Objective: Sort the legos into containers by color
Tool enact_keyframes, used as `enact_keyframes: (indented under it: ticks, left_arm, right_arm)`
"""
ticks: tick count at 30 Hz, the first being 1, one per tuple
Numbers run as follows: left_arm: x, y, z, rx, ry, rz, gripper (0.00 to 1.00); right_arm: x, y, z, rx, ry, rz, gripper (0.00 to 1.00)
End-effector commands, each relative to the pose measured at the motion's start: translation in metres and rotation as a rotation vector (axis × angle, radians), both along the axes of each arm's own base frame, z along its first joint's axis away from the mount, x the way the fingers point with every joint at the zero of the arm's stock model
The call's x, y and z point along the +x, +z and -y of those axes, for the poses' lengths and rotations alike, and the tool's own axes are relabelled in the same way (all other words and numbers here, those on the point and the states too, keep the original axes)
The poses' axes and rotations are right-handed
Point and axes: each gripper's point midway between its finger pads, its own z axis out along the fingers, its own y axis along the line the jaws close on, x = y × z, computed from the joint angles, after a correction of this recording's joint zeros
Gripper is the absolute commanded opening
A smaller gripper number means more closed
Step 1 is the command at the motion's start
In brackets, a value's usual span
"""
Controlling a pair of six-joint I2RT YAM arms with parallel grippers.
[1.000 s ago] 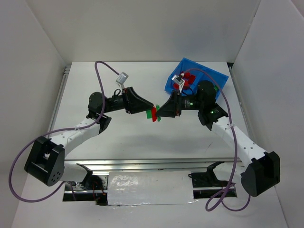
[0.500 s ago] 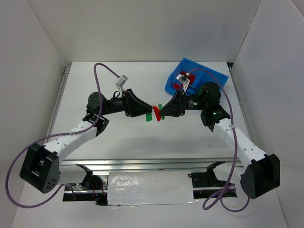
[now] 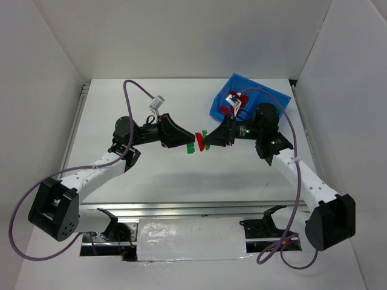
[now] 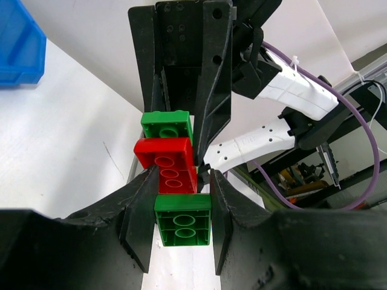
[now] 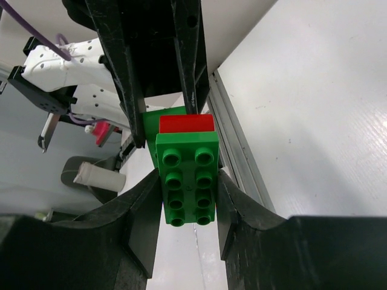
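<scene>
Legos in two separate pieces are held by my two grippers above the table's middle: a green brick (image 3: 190, 147), a red brick (image 3: 198, 143) and a second green brick (image 3: 204, 133). My left gripper (image 3: 188, 145) is shut on the near green brick (image 4: 182, 220), with the red brick (image 4: 166, 163) and the far green brick (image 4: 166, 125) beyond it. My right gripper (image 3: 206, 139) is shut on the studded green brick (image 5: 187, 178), with the red one (image 5: 186, 123) behind. The blue bin (image 3: 257, 90) stands at the back right, holding red legos (image 3: 233, 106).
A corner of the blue bin (image 4: 18, 42) shows at the top left of the left wrist view. A metal rail (image 3: 181, 208) runs along the table's near edge. White walls enclose the table on three sides.
The left gripper keeps hold of a lone green brick and the right of the joined red and green pair, with a gap between. The left arm has pushed a little right and the right wrist has shifted, so the pair sits slightly further back.
</scene>
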Motion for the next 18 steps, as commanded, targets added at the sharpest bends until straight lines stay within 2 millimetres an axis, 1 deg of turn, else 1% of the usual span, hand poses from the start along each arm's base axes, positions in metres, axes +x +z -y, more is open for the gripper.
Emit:
enact_keyframes:
  ticks: [1, 4, 6, 7, 8, 9, 10, 11, 12, 13, 14, 15, 16, 17, 18]
  left_arm:
    - [-0.005, 0.032, -0.001, -0.074, -0.037, 0.114, 0.00]
    - [0.001, 0.028, 0.001, -0.054, -0.018, 0.112, 0.00]
    - [0.005, 0.025, 0.001, -0.026, 0.003, 0.111, 0.00]
    - [0.007, 0.028, 0.002, -0.020, 0.011, 0.121, 0.00]
    - [0.013, 0.021, 0.001, 0.014, 0.041, 0.076, 0.00]
    - [0.018, 0.018, 0.001, 0.047, 0.073, 0.106, 0.00]
    - [0.023, 0.017, 0.000, 0.072, 0.099, 0.100, 0.00]
    - [0.029, 0.023, 0.000, 0.086, 0.124, 0.113, 0.00]
    - [0.039, 0.012, 0.000, 0.131, 0.160, 0.080, 0.00]
    - [0.043, 0.021, 0.001, 0.130, 0.169, 0.094, 0.00]
    - [0.048, 0.021, 0.004, 0.139, 0.177, 0.094, 0.00]
    - [0.060, 0.008, 0.008, 0.172, 0.195, 0.048, 0.00]
    - [0.065, 0.019, 0.013, 0.163, 0.199, 0.065, 0.00]
    - [0.078, 0.008, 0.022, 0.183, 0.209, 0.042, 0.00]
    - [0.085, 0.002, 0.027, 0.203, 0.219, 0.023, 0.00]
  right_arm:
    - [0.004, 0.017, 0.001, 0.014, -0.016, 0.069, 0.00]
    - [0.008, 0.017, 0.001, 0.001, -0.039, 0.069, 0.00]
    - [0.014, 0.017, 0.004, -0.010, -0.087, 0.071, 0.00]
    - [0.015, 0.017, 0.006, -0.017, -0.108, 0.064, 0.00]
    - [0.020, 0.016, 0.009, -0.031, -0.143, 0.054, 0.00]
    - [0.036, 0.014, 0.016, -0.054, -0.255, 0.045, 0.00]
    - [0.044, 0.014, 0.024, -0.071, -0.328, 0.028, 0.00]
    - [0.046, 0.012, 0.034, -0.095, -0.405, -0.012, 0.00]
    - [0.053, 0.013, 0.045, -0.108, -0.492, -0.024, 0.00]
    - [0.063, 0.015, 0.070, -0.153, -0.680, -0.047, 0.00]
    - [0.065, 0.016, 0.084, -0.166, -0.779, -0.089, 0.00]
    - [0.066, 0.018, 0.098, -0.178, -0.867, -0.103, 0.00]
    - [0.063, 0.022, 0.130, -0.216, -1.043, -0.124, 0.00]
    - [0.058, 0.028, 0.144, -0.195, -1.129, -0.161, 0.00]
    - [0.053, 0.036, 0.156, -0.180, -1.191, -0.149, 0.00]
